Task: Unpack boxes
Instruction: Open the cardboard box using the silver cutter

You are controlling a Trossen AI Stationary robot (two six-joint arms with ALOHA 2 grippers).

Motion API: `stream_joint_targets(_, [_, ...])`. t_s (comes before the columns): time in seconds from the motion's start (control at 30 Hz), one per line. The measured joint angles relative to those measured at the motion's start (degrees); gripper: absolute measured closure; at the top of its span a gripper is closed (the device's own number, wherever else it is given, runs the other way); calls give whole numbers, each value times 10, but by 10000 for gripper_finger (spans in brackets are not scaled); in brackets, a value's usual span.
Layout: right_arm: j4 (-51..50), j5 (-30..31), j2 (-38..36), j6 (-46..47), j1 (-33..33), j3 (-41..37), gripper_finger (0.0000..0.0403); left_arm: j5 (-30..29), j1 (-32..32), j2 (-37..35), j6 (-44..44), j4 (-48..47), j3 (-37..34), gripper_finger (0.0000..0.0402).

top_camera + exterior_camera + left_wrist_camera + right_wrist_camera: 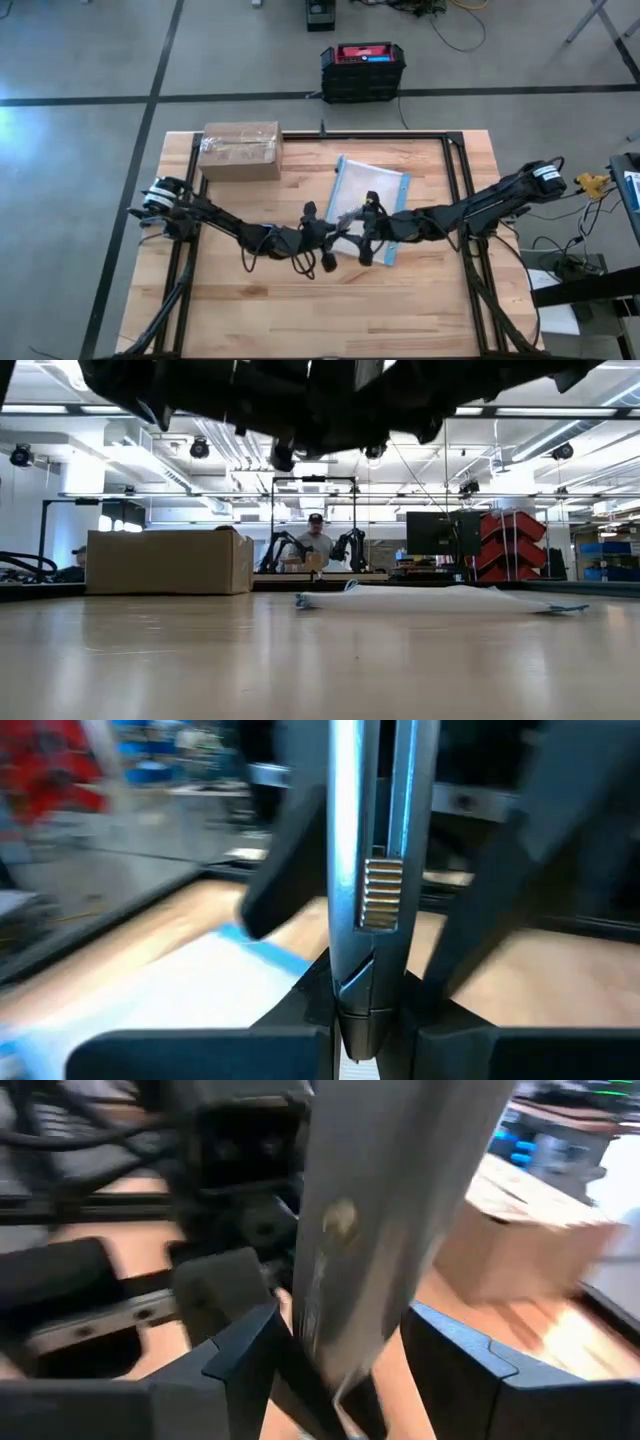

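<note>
A brown cardboard box [240, 150] stands on its base at the table's far left, with shiny tape across its top. A flat clear pouch with a blue edge [375, 195] lies at the table's middle. Above the pouch's near corner my two grippers meet over the table. My left gripper [365, 1020] is shut on a silver utility knife [365, 870] with a ribbed slider. My right gripper [345, 1350] is open, its fingers on either side of the same knife [390, 1200]. My left gripper pinches the knife's lower end [358, 1005] between its two fingers. The knife stands up out of the hold, lifted clear of the table and the pouch. My right gripper has a gap between one finger [460, 1360] and the knife. Whether its other finger touches the knife, I cannot tell.
A black-and-red plastic case [363, 70] stands on the floor beyond the table's far edge. A black metal frame [455, 170] runs around the tabletop. Bare wood lies along the near edge. A person sits at a bench far behind the table [316, 540].
</note>
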Motion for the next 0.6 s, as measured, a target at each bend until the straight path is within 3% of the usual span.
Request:
stream_joint_targets(0.13, [-1, -73, -8, -2, -1, 8, 234, 75, -9, -19, 12, -3, 1, 389])
stream_joint_targets(0.27, [2, -130, -10, 5, 2, 19, 256, 113, -14, -37, 18, -7, 1, 390])
stream_joint_targets(0.6, [3, -136, -13, -1, 16, 39, 326, 127, -26, -48, 14, -19, 0, 395])
